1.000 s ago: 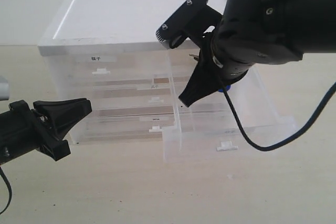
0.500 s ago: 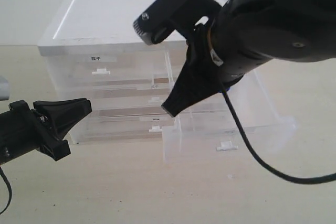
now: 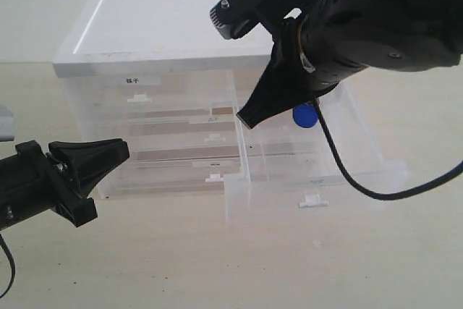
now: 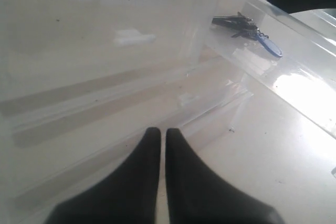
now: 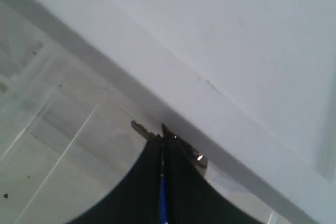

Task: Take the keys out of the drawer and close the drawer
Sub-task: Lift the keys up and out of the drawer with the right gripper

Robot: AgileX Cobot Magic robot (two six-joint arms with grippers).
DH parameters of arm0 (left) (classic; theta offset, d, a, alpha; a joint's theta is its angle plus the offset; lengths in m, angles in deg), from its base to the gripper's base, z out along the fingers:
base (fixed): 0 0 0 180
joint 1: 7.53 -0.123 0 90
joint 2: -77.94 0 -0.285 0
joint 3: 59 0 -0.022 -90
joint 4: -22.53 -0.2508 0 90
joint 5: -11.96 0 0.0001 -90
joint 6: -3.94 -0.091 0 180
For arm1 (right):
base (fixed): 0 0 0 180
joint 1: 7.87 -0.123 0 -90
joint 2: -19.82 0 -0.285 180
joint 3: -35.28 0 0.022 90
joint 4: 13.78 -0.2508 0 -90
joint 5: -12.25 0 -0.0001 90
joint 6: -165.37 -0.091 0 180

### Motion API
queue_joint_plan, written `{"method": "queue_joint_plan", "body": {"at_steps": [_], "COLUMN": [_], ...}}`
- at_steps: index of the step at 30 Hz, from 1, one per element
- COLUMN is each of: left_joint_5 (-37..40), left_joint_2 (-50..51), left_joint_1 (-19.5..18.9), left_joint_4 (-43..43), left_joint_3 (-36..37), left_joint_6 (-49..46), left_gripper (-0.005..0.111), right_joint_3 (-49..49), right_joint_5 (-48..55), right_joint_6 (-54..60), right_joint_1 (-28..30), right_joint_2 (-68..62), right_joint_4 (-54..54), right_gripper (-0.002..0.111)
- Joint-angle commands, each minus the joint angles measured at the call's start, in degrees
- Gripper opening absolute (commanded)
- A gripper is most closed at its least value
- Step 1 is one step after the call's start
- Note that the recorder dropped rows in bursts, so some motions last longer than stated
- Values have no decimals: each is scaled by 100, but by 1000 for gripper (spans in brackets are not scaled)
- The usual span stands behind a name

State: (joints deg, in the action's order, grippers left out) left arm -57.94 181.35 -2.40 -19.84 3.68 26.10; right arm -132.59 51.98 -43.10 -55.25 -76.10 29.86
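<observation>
Noting from frame left: left pincer [image 3: 120, 150] hovers low over the tabletop [image 3: 217, 265], fingers pressed together on nothing, parked aside, probably kept free to push the drawer [image 3: 347, 186] home afterwards. Centre: translucent cabinet [image 3: 181, 27]. Right of centre: right pincer [image 3: 247, 119] shut on nothing above the keys [image 3: 305, 115], blue fob resting below. Beneath the pincer the drawer stands pulled out; the bunch lies inside.

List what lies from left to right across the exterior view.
Left pincer → white tab handle of the top closed drawer → right pincer → blue fob of the keys → right wall of the open drawer.
</observation>
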Motion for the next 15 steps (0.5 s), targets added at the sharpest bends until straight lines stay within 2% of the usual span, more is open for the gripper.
{"method": "queue_joint_plan", "body": {"at_steps": [1,6,15], "left_joint_5": [-7,-7,-7], "left_joint_2": [19,19,19], "left_joint_1": [10,10,10], "left_joint_4": [-25,-25,-15], "left_joint_3": [-16,-16,-16], "left_joint_6": [93,93,91], "left_gripper": [5,5,5], "right_joint_3": [-17,-17,-17], "right_joint_5": [-306,-849,-932], "right_joint_6": [412,1819,1640], "right_joint_1": [369,921,972], "right_joint_2": [57,57,-154], "right_joint_4": [-439,-2248,-1717], "right_gripper": [0,0,0]}}
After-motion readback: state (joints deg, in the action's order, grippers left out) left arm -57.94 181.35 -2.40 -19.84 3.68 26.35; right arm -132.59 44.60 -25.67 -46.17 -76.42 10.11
